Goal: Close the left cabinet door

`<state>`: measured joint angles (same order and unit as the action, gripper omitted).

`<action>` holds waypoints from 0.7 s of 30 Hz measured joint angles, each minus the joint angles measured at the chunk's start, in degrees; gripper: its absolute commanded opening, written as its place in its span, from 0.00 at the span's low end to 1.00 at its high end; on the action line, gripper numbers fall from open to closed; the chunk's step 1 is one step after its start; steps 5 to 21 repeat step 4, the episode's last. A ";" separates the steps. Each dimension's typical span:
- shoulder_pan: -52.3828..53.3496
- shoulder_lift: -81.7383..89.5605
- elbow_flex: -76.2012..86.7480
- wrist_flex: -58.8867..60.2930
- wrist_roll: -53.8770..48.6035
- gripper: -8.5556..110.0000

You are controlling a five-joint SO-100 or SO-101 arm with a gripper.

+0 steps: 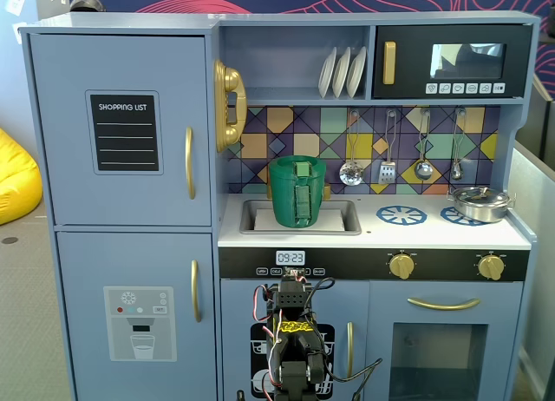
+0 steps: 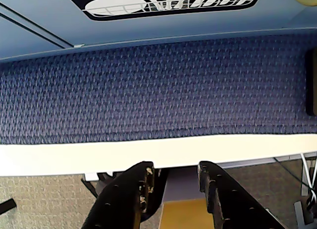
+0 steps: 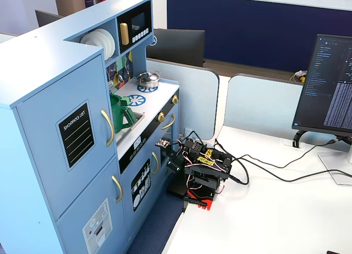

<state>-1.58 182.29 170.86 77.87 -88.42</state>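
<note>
The left cabinet door [image 1: 121,128] is light blue with a black "SHOPPING LIST" panel and a curved gold handle [image 1: 189,162]. It lies flush with the cabinet front in both fixed views [image 3: 66,138]. My arm [image 3: 201,169] sits folded on the white table in front of the toy kitchen, well below and to the right of that door in a fixed view [image 1: 295,331]. In the wrist view my gripper [image 2: 176,172] points down over the white table edge [image 2: 148,154] and blue carpet [image 2: 158,90]. Its jaws stand apart and hold nothing.
A blue door with a dispenser graphic [image 1: 139,323] is below the left door. A green jug [image 1: 297,191] stands in the sink and a steel pot [image 1: 479,203] on the stove. A monitor [image 3: 333,83] and cables [image 3: 275,174] occupy the table's right.
</note>
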 measured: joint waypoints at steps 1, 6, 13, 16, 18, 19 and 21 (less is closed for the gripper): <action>0.00 0.00 0.00 0.00 0.00 0.10; 0.00 0.18 0.00 0.00 0.00 0.10; 0.00 0.18 0.00 0.00 0.00 0.10; 0.00 0.18 0.00 0.00 0.00 0.10; 0.00 0.18 0.00 0.00 0.00 0.10; 0.00 0.18 0.00 0.00 0.00 0.10; 0.00 0.18 0.00 0.00 0.00 0.10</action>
